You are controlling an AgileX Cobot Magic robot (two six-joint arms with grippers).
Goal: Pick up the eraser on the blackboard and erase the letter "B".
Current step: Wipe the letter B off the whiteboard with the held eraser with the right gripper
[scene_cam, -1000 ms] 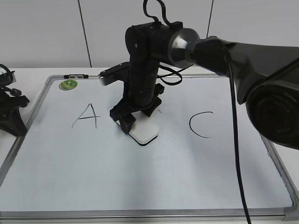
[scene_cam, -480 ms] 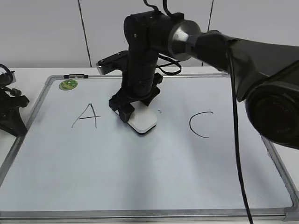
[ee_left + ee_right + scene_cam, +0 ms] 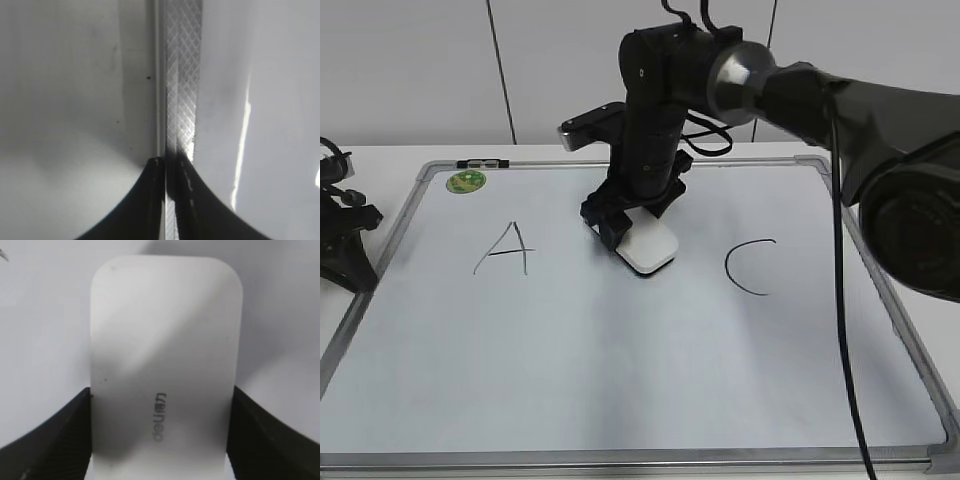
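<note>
The blackboard (image 3: 620, 380) is a white dry-erase board lying flat. A black "A" (image 3: 503, 250) and "C" (image 3: 748, 265) are on it. No "B" shows between them. My right gripper (image 3: 623, 228) is shut on the white eraser (image 3: 648, 248) and presses it onto the board between the two letters. In the right wrist view the eraser (image 3: 162, 355) fills the space between the jaws (image 3: 160, 397), with grey lettering on top. My left gripper (image 3: 167, 162) is shut and empty over the board's metal frame (image 3: 182, 75).
A green round magnet (image 3: 466, 181) sits at the board's far left corner. The left arm (image 3: 340, 240) rests beside the board's left edge. A small black mark (image 3: 3, 255) shows on the board beyond the eraser.
My right gripper has slid the eraser to the right and toward the back of the board. A tiny mark seen beside the eraser half a second ago no longer shows. The left arm has not moved.
</note>
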